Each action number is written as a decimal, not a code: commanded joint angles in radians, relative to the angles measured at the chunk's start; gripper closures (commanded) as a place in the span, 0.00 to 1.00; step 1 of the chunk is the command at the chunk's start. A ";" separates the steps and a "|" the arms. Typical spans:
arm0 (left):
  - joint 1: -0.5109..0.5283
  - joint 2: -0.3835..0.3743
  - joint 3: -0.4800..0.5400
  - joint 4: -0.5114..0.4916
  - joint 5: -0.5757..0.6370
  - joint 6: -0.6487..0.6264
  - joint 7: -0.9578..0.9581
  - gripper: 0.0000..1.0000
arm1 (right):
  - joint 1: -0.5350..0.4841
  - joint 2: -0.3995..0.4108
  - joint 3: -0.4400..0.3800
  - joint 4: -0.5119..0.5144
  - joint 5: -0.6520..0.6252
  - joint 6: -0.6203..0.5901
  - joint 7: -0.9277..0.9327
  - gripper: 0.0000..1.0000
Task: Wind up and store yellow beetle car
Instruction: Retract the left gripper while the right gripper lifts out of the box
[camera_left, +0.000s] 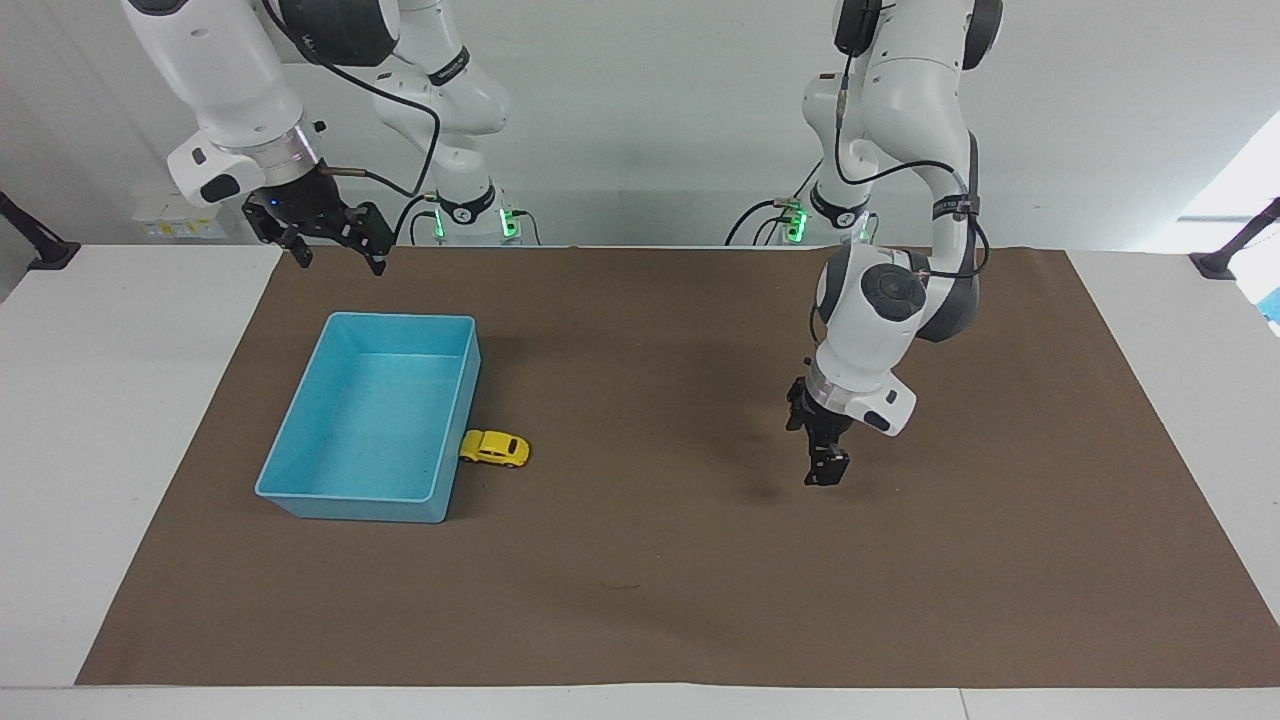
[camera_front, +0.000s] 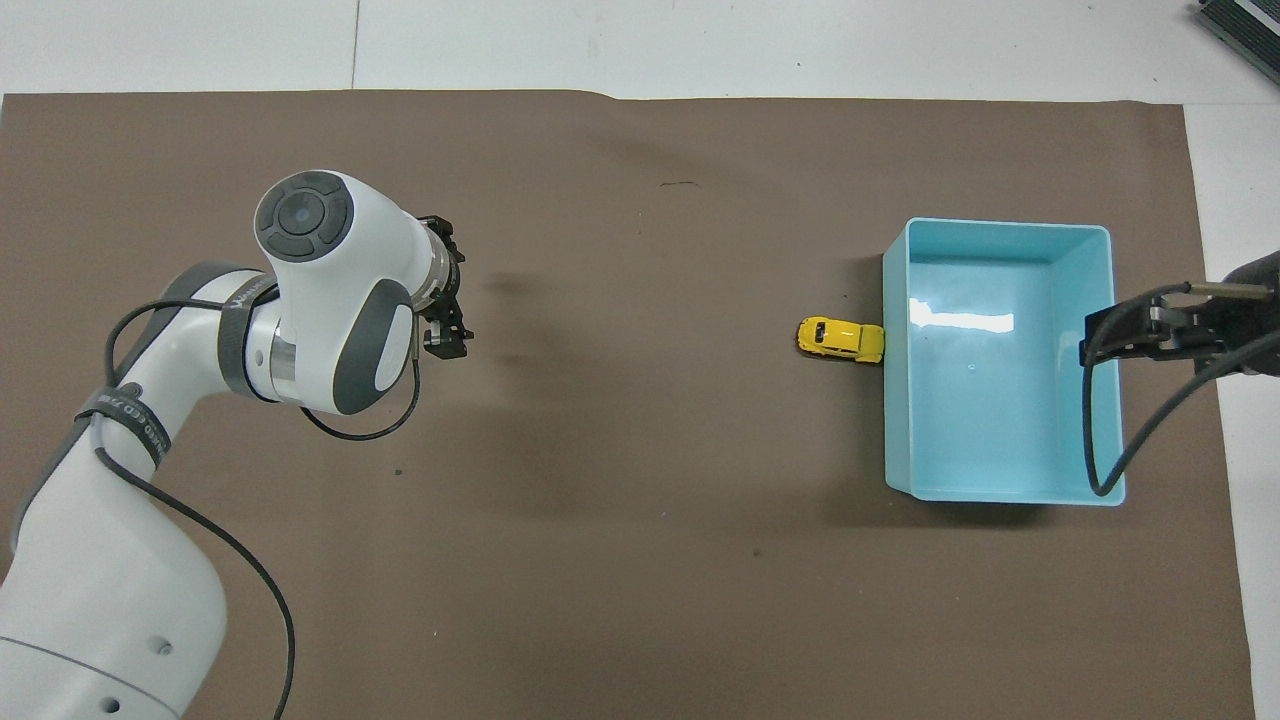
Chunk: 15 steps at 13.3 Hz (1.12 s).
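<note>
The yellow beetle car (camera_left: 495, 448) sits on the brown mat (camera_left: 650, 560), one end touching the outer wall of the blue bin (camera_left: 300, 497), on the side toward the left arm's end of the bench. It is outside the bin, so storing is not yet done.

The right claw (camera_left: 332, 253) hovers empty with its jaws wide, over the mat by the bin's edge nearest the robots; the left claw looks better placed for the pick. It should come straight down and pinch the car across its narrow sides, with both fingers clear of the bin wall, then lift before moving over the bin.

The left claw (camera_left: 826, 470), also wide and empty, waits over bare mat well apart from the car.
</note>
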 joint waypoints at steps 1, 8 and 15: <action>0.009 -0.042 -0.002 0.004 0.014 -0.048 0.010 0.00 | -0.014 0.006 0.006 0.011 0.018 -0.007 -0.026 0.00; 0.074 -0.124 -0.002 0.085 0.015 -0.156 0.076 0.00 | -0.006 0.005 0.008 0.008 0.018 0.013 -0.018 0.00; 0.173 -0.226 -0.002 0.162 0.012 -0.378 0.378 0.00 | 0.056 0.031 0.009 -0.001 0.026 0.047 0.084 0.00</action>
